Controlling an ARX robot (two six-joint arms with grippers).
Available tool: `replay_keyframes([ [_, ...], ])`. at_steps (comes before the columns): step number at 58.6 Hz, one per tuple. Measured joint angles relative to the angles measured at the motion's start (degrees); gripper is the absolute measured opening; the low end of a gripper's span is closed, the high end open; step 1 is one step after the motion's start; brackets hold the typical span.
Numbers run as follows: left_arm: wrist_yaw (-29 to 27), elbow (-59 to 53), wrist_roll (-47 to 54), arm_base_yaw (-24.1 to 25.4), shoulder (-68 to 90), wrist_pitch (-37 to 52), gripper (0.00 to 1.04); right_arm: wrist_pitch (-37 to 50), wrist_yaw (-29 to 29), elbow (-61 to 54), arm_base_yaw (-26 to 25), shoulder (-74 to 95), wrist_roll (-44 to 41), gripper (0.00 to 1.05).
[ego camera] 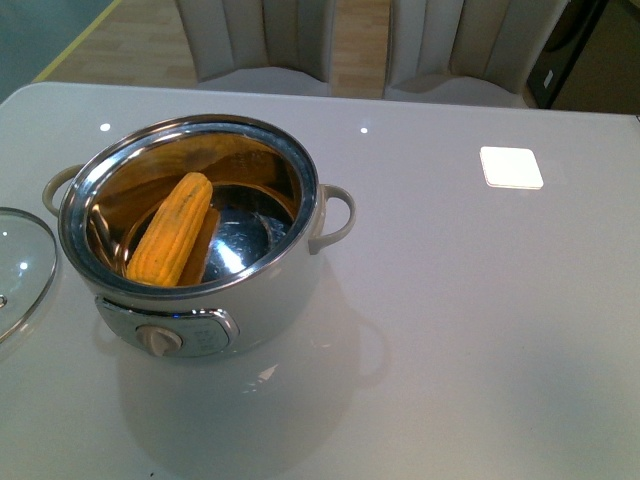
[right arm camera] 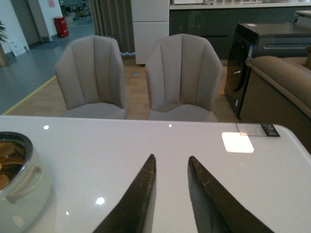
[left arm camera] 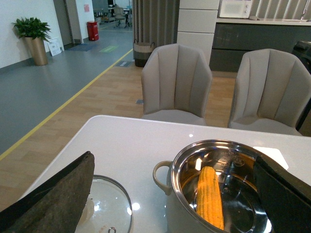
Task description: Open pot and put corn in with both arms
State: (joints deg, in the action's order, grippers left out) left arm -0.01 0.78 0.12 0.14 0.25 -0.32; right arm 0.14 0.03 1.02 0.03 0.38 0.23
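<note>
The cream-white pot (ego camera: pixel 283 290) stands open at the table's left, its steel bowl showing. The yellow-orange corn (ego camera: pixel 172 230) lies inside it, leaning on the near-left wall; it also shows in the left wrist view (left arm camera: pixel 209 196). The glass lid (ego camera: pixel 18 270) lies flat on the table left of the pot. Neither arm shows in the front view. My left gripper (left arm camera: pixel 174 162) is open and empty, its fingers (left arm camera: pixel 58 199) wide apart above the lid and pot (left arm camera: pixel 171 213). My right gripper (right arm camera: pixel 171 159) is empty, held over bare table to the right of the pot (right arm camera: pixel 22 182).
A white square patch (ego camera: pixel 511 167) lies on the table at the back right. Two beige chairs (ego camera: pixel 255 40) stand behind the table's far edge. A dark cabinet (right arm camera: pixel 255 53) and a sofa stand further right of the chairs.
</note>
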Motion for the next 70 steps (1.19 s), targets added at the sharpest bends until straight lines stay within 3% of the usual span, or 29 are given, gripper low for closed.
replay_keyframes([
  [17,0.00,0.00,0.00,0.00,0.00,0.00,0.98,0.00,0.00,0.02,0.00,-0.02,-0.02,0.87],
  [22,0.00,0.00,0.00,0.00,0.00,0.00,0.98,0.00,0.00,0.00,0.00,0.00,0.00,0.97],
  [70,0.00,0.00,0.00,0.00,0.00,0.00,0.98,0.00,0.00,0.00,0.00,-0.02,0.00,0.96],
])
